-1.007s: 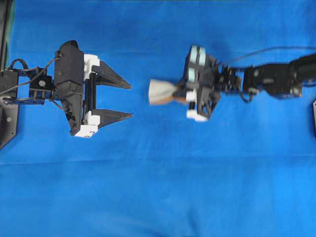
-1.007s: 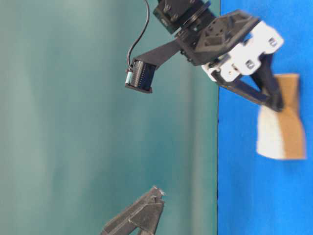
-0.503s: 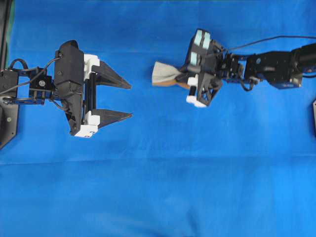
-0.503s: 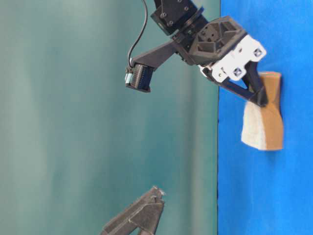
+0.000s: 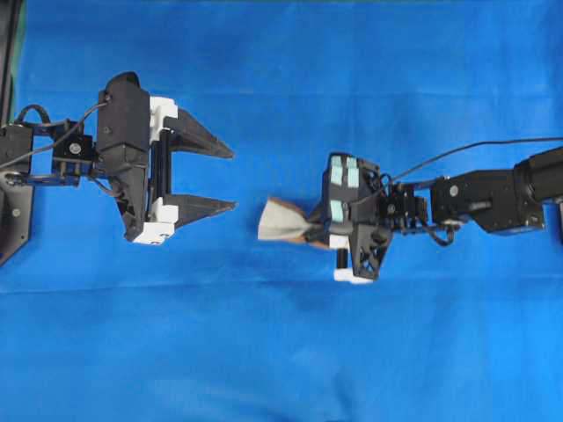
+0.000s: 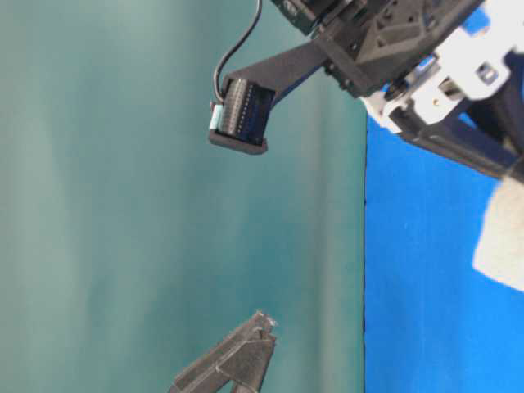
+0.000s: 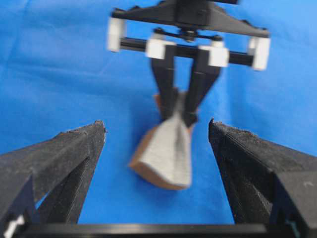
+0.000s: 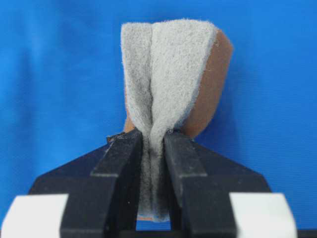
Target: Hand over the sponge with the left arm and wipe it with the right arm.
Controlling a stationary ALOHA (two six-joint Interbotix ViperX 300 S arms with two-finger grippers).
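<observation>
Blue cloth (image 5: 264,352); sponge (image 6: 503,246) in plain view.

No text, label, brand, number or sign can be read in any of the views. The pale teal patches (image 5: 342,176) on the right arm's housing are plain and carry no lettering, and the white blocks (image 7: 213,53) by the fingers are blank as far as the blur allows.
</observation>
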